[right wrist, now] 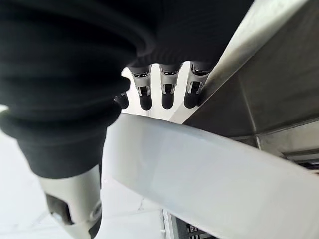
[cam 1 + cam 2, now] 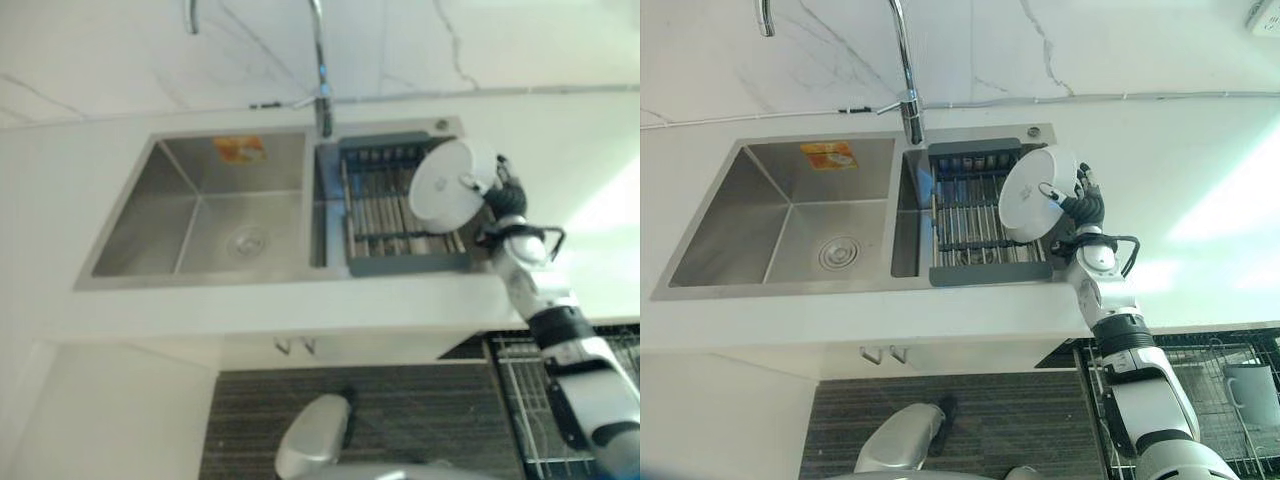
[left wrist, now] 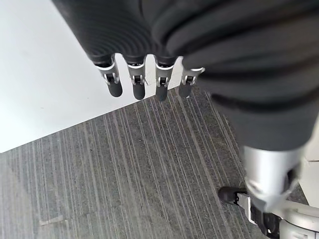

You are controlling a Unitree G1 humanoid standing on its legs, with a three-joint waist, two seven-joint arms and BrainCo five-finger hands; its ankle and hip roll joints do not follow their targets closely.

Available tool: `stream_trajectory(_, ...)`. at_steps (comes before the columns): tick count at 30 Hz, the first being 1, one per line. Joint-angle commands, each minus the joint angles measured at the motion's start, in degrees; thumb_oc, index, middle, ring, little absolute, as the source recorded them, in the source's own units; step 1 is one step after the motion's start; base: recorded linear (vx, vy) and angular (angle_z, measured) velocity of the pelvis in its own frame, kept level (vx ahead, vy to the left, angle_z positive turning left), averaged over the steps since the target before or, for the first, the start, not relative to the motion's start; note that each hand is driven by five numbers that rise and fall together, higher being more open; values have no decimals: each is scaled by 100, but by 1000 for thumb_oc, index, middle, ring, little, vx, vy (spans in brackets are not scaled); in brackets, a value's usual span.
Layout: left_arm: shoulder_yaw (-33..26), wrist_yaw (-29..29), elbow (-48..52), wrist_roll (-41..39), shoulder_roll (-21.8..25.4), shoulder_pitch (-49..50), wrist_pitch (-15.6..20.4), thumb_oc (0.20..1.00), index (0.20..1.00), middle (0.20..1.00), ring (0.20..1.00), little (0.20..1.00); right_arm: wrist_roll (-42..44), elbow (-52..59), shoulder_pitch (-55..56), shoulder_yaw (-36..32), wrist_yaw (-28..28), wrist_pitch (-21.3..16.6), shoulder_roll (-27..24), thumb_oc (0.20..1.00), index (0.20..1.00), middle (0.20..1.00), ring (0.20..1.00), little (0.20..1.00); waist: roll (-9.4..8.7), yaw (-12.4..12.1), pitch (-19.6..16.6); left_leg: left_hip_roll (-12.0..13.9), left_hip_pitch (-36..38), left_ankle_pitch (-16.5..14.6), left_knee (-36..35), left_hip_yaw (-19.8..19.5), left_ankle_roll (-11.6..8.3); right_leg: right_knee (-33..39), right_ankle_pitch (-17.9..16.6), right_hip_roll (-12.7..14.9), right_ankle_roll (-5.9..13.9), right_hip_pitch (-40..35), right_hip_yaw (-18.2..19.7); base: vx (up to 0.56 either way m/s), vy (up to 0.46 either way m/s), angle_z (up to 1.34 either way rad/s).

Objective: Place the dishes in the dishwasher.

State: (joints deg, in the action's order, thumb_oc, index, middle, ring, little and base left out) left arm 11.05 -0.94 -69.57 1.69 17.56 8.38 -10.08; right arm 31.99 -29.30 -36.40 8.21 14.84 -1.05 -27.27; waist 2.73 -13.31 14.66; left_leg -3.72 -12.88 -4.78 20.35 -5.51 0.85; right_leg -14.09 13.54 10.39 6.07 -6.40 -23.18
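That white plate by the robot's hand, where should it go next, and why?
Probably lift it away from the sink and swing it down to the right. The right hand is open around the white plate tilted above the drying rack, and the dishwasher's wire rack stands open below the counter on that side.

Double sink [image 2: 790,215] set in counter [image 2: 1200,200]; faucet [image 2: 905,95] behind, at the divider. Drying rack [image 2: 975,215] sits in right basin. Right hand [image 2: 1085,205] open around plate [image 2: 1040,190] tilted over rack's right edge. Dishwasher rack [image 2: 1200,400] below counter at right, mug [image 2: 1250,390] in it. Left hand [image 3: 144,82] hangs over floor [image 3: 139,169].
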Motion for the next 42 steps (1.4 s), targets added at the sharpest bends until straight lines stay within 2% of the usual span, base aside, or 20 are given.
stream_trajectory(1, 63, -19, -86, 215, 265, 66, -108, 1000, 1000, 1000, 1000, 1000, -181, 365, -264, 12, 96, -496, -246, 1000, 1000, 1000, 1000, 1000, 31, -198, -304, 421, 313, -299, -317, -79, -327, -310, -216, 340, 94, 409, 85, 0, 0, 0)
stream_trajectory(19, 12, -47, -177, 276, 246, 29, -68, 1000, 1000, 1000, 1000, 1000, -124, 520, -192, 110, -28, -651, -131, 1000, 1000, 1000, 1000, 1000, -38, -209, -312, 458, 310, -308, -317, -52, -341, -310, -214, 336, 100, 408, 62, 0, 0, 0)
stream_trajectory(31, 15, -29, -143, 275, 248, 19, -95, 1000, 1000, 1000, 1000, 1000, 213, 575, -66, 102, -46, -391, 12, 1000, 1000, 1000, 1000, 1000, -35, -205, -304, 452, 268, -297, -317, -39, -335, -310, -226, 353, 119, 427, 48, 0, 0, 0)
stream_trajectory(42, 96, -25, -142, 146, 226, -58, -124, 1000, 1000, 1000, 1000, 1000, 211, 227, -1, 57, -6, -449, 64, 1000, 1000, 1000, 1000, 1000, 15, -184, -248, 436, 229, -282, -317, -50, -318, -310, -262, 378, 130, 474, 63, 0, 0, 0)
